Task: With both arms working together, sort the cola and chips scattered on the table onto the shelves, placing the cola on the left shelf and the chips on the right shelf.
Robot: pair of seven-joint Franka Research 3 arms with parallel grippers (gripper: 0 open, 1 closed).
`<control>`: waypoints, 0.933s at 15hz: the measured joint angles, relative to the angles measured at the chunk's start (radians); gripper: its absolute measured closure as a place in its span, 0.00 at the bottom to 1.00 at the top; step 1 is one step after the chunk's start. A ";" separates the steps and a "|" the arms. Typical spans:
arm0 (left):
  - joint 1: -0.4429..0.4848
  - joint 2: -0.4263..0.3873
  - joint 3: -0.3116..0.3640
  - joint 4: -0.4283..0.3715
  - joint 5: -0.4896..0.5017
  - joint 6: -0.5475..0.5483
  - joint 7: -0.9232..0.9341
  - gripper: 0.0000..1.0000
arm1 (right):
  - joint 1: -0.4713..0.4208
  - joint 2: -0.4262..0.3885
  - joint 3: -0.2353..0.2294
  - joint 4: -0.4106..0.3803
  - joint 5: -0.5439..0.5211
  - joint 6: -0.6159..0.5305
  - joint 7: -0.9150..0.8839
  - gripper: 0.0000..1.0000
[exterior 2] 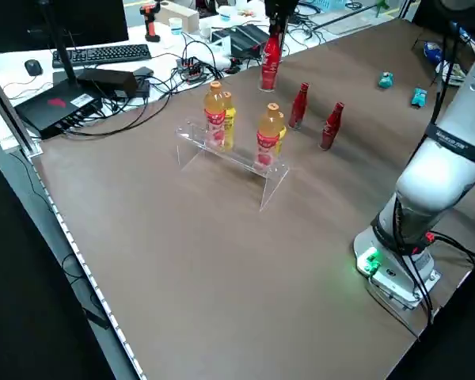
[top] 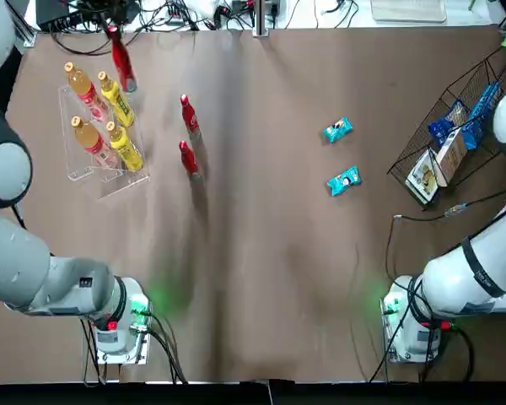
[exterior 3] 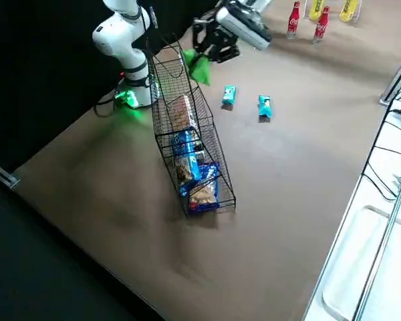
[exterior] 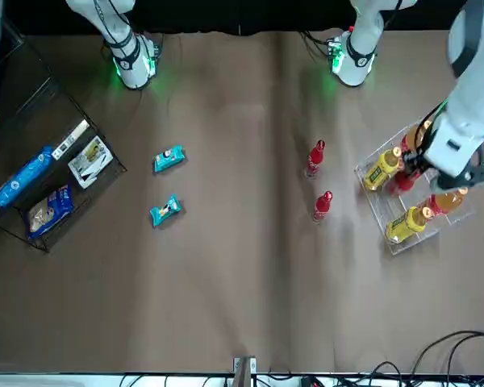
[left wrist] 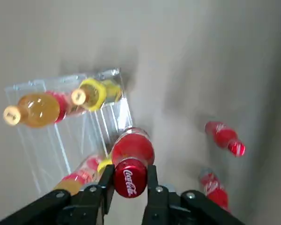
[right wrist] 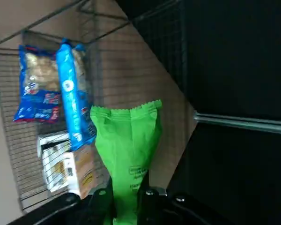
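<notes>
Gripped upright by the left tool [left wrist: 131,180], a red cola bottle [left wrist: 131,159] is held beside the clear rack [left wrist: 61,143]; the green packet [right wrist: 129,150], clamped in the right tool [right wrist: 127,192], is poised near the wire rack [right wrist: 18,154].

Both arms reach outward, left hand [left wrist: 131,180] pinched closed, right hand [right wrist: 129,194] apparently just as tight.

1 monitor [exterior 2: 71,32] and 1 keyboard [exterior 2: 111,54] behind.

Orange-capped bottles [top: 89,142] and yellow bottles [top: 125,147] obstruct the clear rack [top: 74,156]; between them, space remains.
</notes>
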 joint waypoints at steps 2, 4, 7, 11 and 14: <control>0.039 -0.034 0.000 -0.003 -0.042 -0.065 0.062 0.68 | -0.041 -0.006 -0.001 0.000 -0.011 0.040 -0.036 0.81; 0.078 -0.060 -0.001 -0.006 -0.057 -0.110 0.128 0.68 | -0.067 -0.006 -0.001 -0.001 -0.012 0.092 -0.045 0.81; 0.129 -0.098 -0.001 -0.009 -0.061 -0.153 0.207 0.68 | -0.097 -0.004 -0.001 -0.003 -0.012 0.146 -0.056 0.81; 0.203 -0.155 0.000 -0.009 -0.061 -0.219 0.340 0.68 | -0.152 0.004 -0.001 -0.007 -0.011 0.210 -0.086 0.81; 0.285 -0.169 0.006 -0.014 -0.061 -0.233 0.474 0.68 | -0.165 0.014 0.004 -0.018 -0.002 0.236 -0.093 0.81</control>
